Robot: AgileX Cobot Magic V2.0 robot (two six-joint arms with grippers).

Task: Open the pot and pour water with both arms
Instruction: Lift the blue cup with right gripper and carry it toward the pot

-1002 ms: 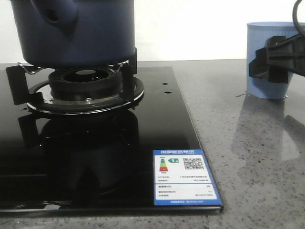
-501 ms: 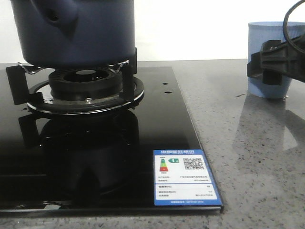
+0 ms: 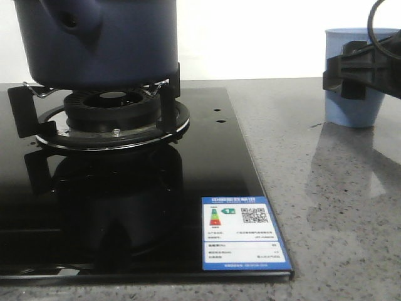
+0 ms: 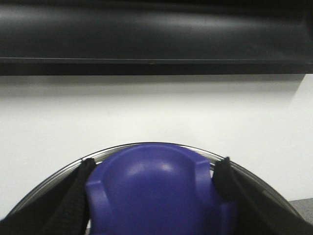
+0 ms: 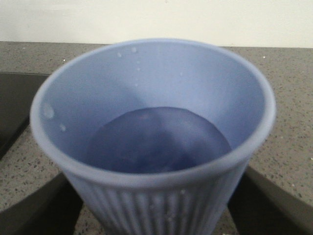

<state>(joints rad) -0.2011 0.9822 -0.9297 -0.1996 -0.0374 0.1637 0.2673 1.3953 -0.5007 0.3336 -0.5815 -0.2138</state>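
Two grippers are at work, one at each side of the scene. In the front view the pot (image 3: 100, 41) fills the upper left of the frame, standing upright on the burner grate (image 3: 109, 116) of the black glass hob (image 3: 125, 207); its stubby tubular handle (image 3: 75, 22) juts toward the camera and slightly left, hollow end showing. The hob's right edge runs down the middle of the frame to the lower right corner by the energy label (image 3: 243, 233), and beyond it the speckled grey counter (image 3: 326, 207) lies open across the whole right half.

At the upper right, the light blue ribbed cup (image 3: 358, 75) is gripped by the right gripper (image 3: 357, 72), whose black fingers (image 3: 341, 78) clamp its sides. Compared with a second ago, the cup and gripper sit in nearly the same place in the frame, the cup's base still at the counter; the pot has not moved. The right wrist view shows the cup (image 5: 151, 142) upright, water in its bottom, dark fingers pressing both flanks.

In the left wrist view the left gripper (image 4: 154, 176) has its fingers (image 4: 222, 178) closed on the blue lid knob (image 4: 156, 191), with the lid's metal rim (image 4: 58, 171) curving away on either side beneath a white wall.
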